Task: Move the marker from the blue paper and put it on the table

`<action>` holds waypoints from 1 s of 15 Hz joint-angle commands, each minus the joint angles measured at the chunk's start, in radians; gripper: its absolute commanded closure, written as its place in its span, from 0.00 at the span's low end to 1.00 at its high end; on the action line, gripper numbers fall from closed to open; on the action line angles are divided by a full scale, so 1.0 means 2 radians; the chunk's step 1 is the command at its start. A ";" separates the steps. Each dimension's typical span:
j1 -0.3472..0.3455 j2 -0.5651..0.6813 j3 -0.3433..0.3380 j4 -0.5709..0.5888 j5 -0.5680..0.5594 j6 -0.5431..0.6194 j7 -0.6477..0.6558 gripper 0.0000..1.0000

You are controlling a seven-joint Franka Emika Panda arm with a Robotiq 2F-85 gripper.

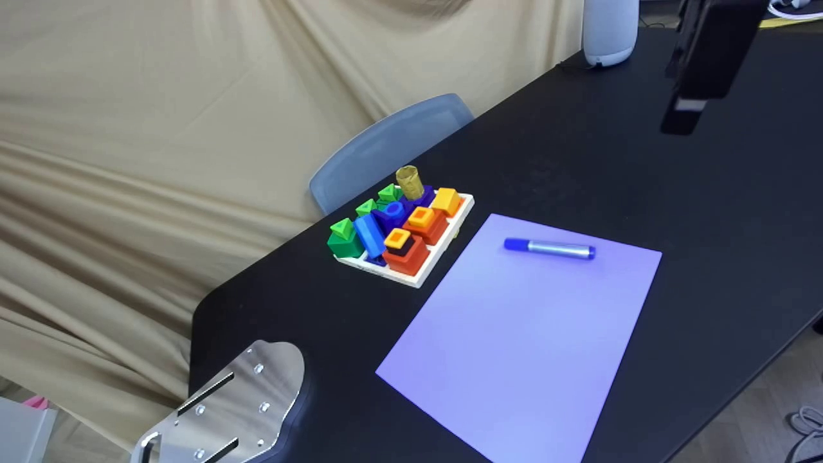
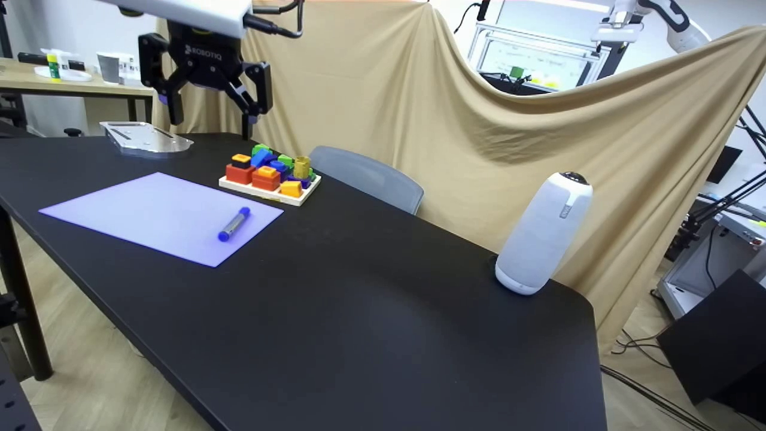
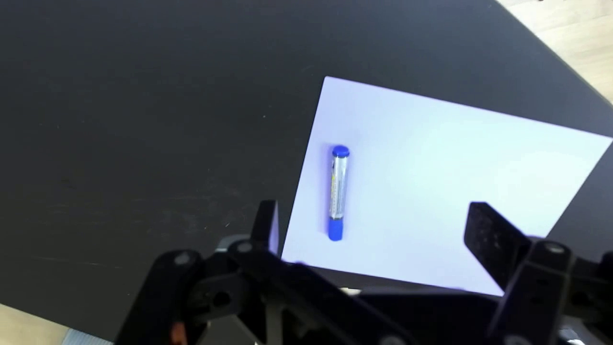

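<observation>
Marker: flat on the paper, near its left edge in the wrist view.
Marker risk: may roll if one jaw strikes first, through poor centring.
Paper risk: may drag if the jaws press too low.
Hand: above the surface, pointing down, jaws spread wide apart, holding nothing.
</observation>
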 commanded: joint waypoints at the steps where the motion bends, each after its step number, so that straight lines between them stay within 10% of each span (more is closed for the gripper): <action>1: 0.014 0.113 0.025 0.037 0.019 0.097 0.008 0.00; 8: -0.018 0.295 0.100 0.125 0.008 0.185 0.031 0.00; 15: -0.040 0.320 0.106 0.136 -0.046 0.182 0.072 0.00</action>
